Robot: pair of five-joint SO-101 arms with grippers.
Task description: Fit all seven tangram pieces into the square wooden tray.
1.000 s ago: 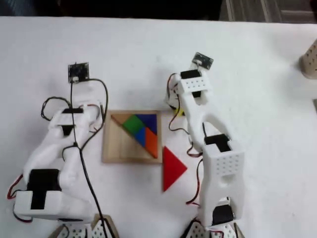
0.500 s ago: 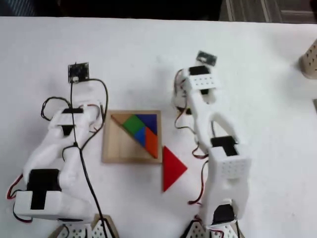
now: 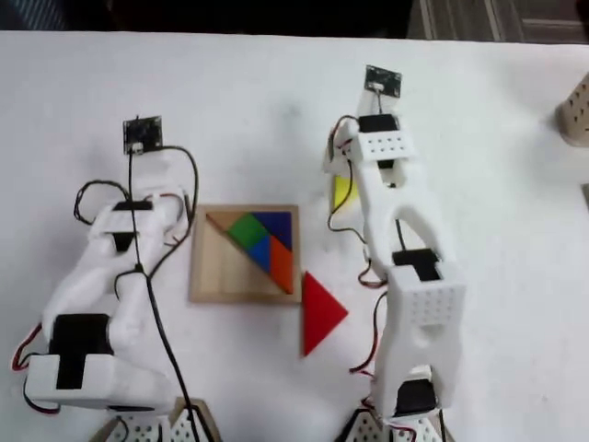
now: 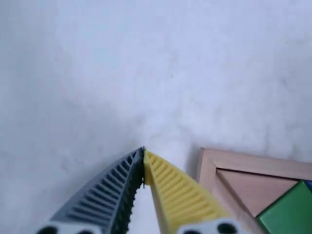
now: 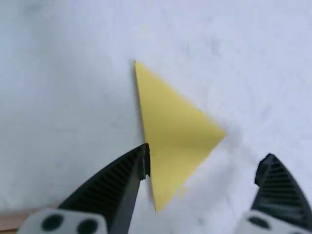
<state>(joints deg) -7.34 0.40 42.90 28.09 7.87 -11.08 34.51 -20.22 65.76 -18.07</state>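
Tray (image 3: 196, 262), centre of the high view: green piece (image 3: 244, 228), blue piece (image 3: 276, 226) and orange piece (image 3: 282, 262) seated upper right; the lower left looks unfilled. Outstanding on the table (image 3: 230, 110): red triangle (image 3: 319, 311) at the tray's lower right corner, and yellow triangle (image 5: 173, 129) between my right gripper's (image 5: 204, 158) spread jaws, ungripped. My left gripper (image 4: 143, 152) sits closed and empty beside the tray's upper left corner.

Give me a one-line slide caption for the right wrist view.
Open right pincer bracketing a flat yellow triangular tangram piece lying on the white table.
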